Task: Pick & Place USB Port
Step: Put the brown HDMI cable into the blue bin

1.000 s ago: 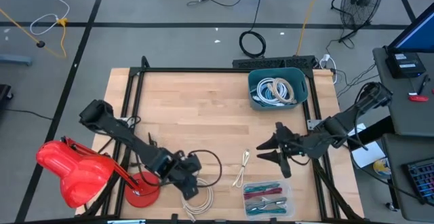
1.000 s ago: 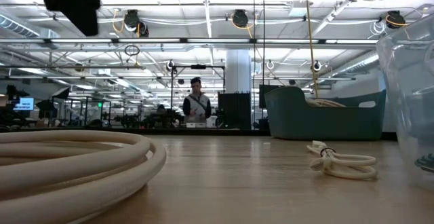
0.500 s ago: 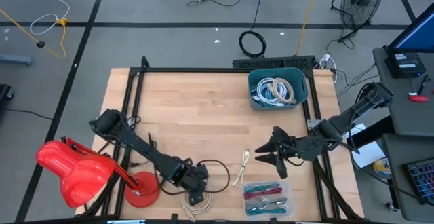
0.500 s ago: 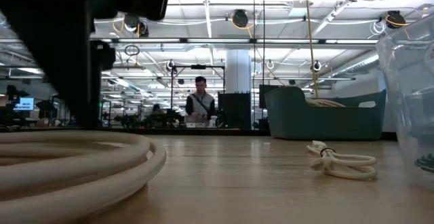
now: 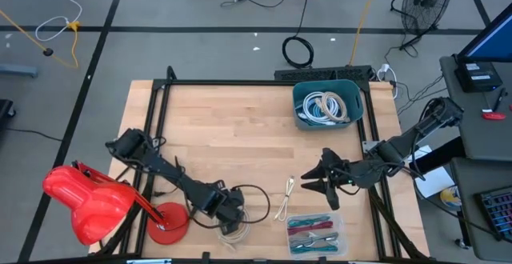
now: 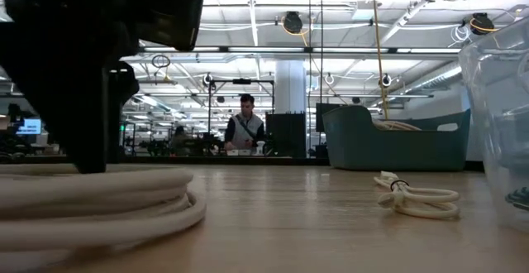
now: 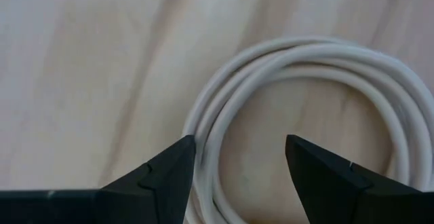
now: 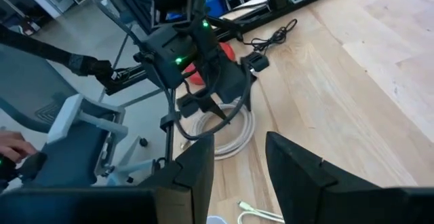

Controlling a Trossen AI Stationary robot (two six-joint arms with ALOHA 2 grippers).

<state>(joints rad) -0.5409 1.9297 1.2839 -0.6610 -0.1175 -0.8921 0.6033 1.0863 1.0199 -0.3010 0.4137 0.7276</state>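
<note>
The left pincer (image 5: 233, 224) is down at the near edge of the wooden worktop (image 5: 232, 128), over a coil of white cable (image 5: 238, 234). Its jaws stand wide apart: in the left wrist view the two dark fingers (image 7: 159, 176) straddle one side of the coil (image 7: 298, 108), with part of the loop between them and nothing clamped. From the low view the coil (image 6: 95, 203) lies flat on the worktop, and the dark bulk of the left arm (image 6: 78, 58) comes down just behind it; whether the fingertips touch the cable is hard to tell from any view.

The right pincer (image 5: 314, 182) hangs above the worktop on the right side, well apart from the coil. Its jaws are partly spread and nothing lies between them; its wrist view looks across past its own fingers (image 8: 190, 176) toward the left arm and the coil (image 8: 227, 132).

A second, smaller white cable (image 5: 286, 200) lies loosely bundled between the two pincers, just beside a clear tray (image 5: 314, 232) holding red and green items. Farther back on the right stands a teal bin (image 5: 328, 104) with more white cables coiled in it. A red object (image 5: 84, 200) sits by the worktop's left corner. In the low view a person (image 6: 243, 128) stands in the room beyond the worktop.
</note>
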